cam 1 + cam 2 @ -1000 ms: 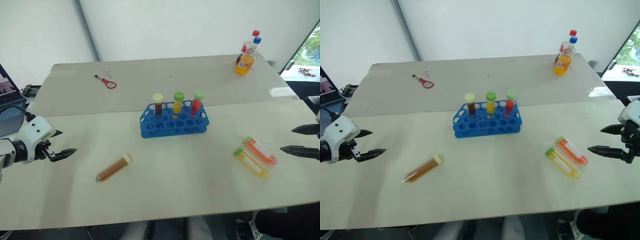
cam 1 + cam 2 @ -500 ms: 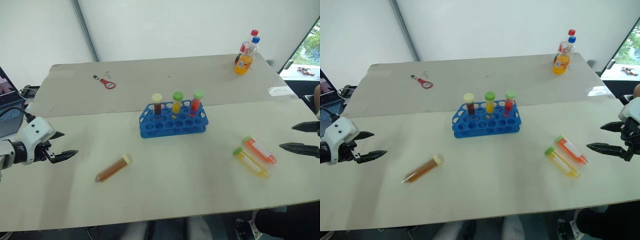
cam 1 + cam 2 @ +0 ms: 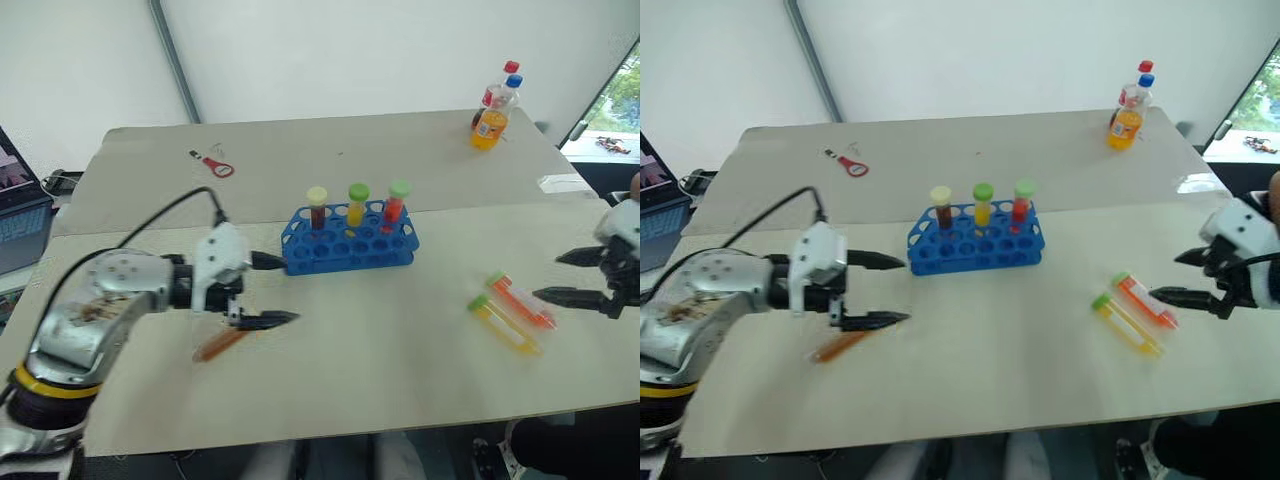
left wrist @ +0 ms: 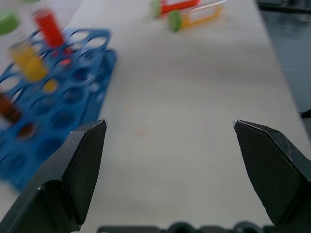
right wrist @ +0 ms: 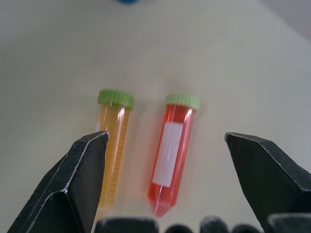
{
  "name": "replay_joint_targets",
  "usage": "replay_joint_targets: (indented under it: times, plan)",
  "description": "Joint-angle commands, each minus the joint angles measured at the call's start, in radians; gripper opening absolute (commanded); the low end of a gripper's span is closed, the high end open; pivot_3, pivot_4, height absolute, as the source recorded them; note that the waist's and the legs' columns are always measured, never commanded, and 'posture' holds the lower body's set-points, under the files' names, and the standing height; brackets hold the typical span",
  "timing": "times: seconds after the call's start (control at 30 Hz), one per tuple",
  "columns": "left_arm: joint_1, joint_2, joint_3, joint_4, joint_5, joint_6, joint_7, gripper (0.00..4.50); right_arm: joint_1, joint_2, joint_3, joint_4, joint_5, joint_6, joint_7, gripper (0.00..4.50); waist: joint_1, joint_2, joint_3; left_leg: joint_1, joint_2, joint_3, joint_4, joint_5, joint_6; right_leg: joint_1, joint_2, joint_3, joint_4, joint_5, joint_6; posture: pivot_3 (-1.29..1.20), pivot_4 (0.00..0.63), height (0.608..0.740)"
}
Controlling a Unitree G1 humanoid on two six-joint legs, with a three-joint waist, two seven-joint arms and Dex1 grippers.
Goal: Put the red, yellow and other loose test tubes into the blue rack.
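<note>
Both our grippers gape wide and empty: left gripper (image 3: 272, 291) above the amber tube (image 3: 218, 343), right gripper (image 5: 165, 145) framing two tubes (image 5: 170, 153); closing could pinch both

You're in a lab-style test area; blue rack (image 3: 348, 240) of capped tubes at twelve o'clock; laptop (image 3: 18, 215) at nine.

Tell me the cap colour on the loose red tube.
Green. The red tube has a green cap, clearest in the right wrist view.
</note>
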State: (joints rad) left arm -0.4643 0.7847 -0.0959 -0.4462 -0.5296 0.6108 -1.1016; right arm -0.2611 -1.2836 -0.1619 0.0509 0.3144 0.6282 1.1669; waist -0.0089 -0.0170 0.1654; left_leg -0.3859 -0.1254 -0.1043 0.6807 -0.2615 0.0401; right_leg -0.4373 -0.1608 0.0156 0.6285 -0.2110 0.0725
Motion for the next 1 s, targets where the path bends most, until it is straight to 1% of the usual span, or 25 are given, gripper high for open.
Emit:
replay_joint_targets:
  times: [0.03, 0.17, 0.3, 0.43, 0.7, 0.73, 0.8, 0.83, 0.9, 1.0]
  plan:
    - [-0.077, -0.064, -0.079, 0.013, 0.032, -0.050, -0.008, 4.46, -0.105, 0.020, 0.089, 0.026, -0.061, 0.075, -0.051, 4.27, -0.003, 0.000, 0.000, 0.000, 0.000, 0.001, 0.000, 0.000, 0.000, 0.000, 0.000, 0.001, 0.000, 0.000, 0.000, 0.00, 0.150, 0.740]
    - [-0.139, -0.145, -0.151, 0.055, 0.054, -0.087, -0.029, 4.46, -0.238, 0.080, 0.217, 0.126, -0.132, 0.102, -0.052, 4.27, -0.004, 0.000, 0.000, 0.000, 0.000, 0.001, 0.001, 0.000, 0.000, 0.001, 0.000, 0.001, 0.000, 0.001, 0.000, 0.00, 0.150, 0.740]
    - [-0.166, -0.185, -0.195, 0.084, 0.076, -0.132, -0.063, 4.46, -0.363, 0.133, 0.320, 0.248, -0.196, 0.119, -0.030, 4.27, -0.003, 0.000, 0.000, -0.001, 0.000, 0.002, 0.001, 0.001, 0.000, -0.001, 0.000, 0.001, 0.000, 0.001, 0.000, 0.00, 0.150, 0.740]
    - [-0.200, -0.244, -0.231, 0.127, 0.108, -0.177, -0.065, 4.46, -0.489, 0.209, 0.412, 0.421, -0.276, 0.106, -0.019, 4.27, -0.003, 0.000, 0.000, -0.002, 0.000, 0.002, 0.002, 0.001, 0.000, -0.001, 0.000, 0.001, -0.001, 0.001, 0.000, 0.00, 0.150, 0.740]
    - [-0.198, -0.289, -0.250, 0.147, 0.149, -0.209, -0.053, 4.46, -0.603, 0.275, 0.496, 0.628, -0.372, 0.076, 0.052, 4.27, -0.003, 0.000, 0.000, -0.003, -0.001, 0.001, 0.003, 0.000, 0.000, -0.001, 0.000, 0.000, -0.002, 0.002, 0.001, 0.00, 0.150, 0.740]
    - [-0.192, -0.290, -0.252, 0.142, 0.152, -0.209, -0.049, 4.50, -0.611, 0.279, 0.504, 0.645, -0.379, 0.078, 0.065, 3.75, -0.003, 0.000, 0.000, -0.003, 0.000, 0.001, 0.003, 0.000, 0.000, -0.001, 0.000, 0.000, -0.002, 0.002, 0.001, 0.00, 0.150, 0.740]
    - [-0.178, -0.289, -0.255, 0.128, 0.158, -0.209, -0.043, 4.50, -0.624, 0.287, 0.509, 0.668, -0.384, 0.089, 0.091, 3.16, -0.003, 0.000, 0.000, -0.003, 0.000, 0.001, 0.003, 0.000, 0.000, -0.001, 0.000, 0.000, -0.002, 0.002, 0.001, 0.00, 0.150, 0.740]
    - [-0.173, -0.287, -0.256, 0.124, 0.161, -0.210, -0.042, 4.50, -0.628, 0.291, 0.507, 0.675, -0.384, 0.092, 0.103, 2.74, -0.003, 0.000, 0.000, -0.002, 0.000, 0.001, 0.003, 0.000, 0.000, -0.001, 0.001, 0.000, -0.002, 0.002, 0.001, 0.00, 0.150, 0.740]
    - [-0.165, -0.284, -0.255, 0.122, 0.165, -0.212, -0.042, 4.50, -0.635, 0.298, 0.503, 0.687, -0.392, 0.090, 0.105, 2.12, -0.004, 0.000, 0.000, -0.003, 0.000, 0.001, 0.003, 0.000, 0.000, -0.001, 0.001, 0.000, -0.002, 0.002, 0.001, 0.00, 0.150, 0.740]
    - [-0.155, -0.276, -0.241, 0.135, 0.176, -0.215, -0.038, 4.50, -0.658, 0.313, 0.454, 0.704, -0.381, 0.111, 0.063, 1.13, -0.004, 0.000, 0.000, -0.002, 0.000, 0.001, 0.004, 0.000, 0.000, -0.001, 0.001, 0.000, -0.001, 0.002, 0.001, 0.00, 0.150, 0.740]
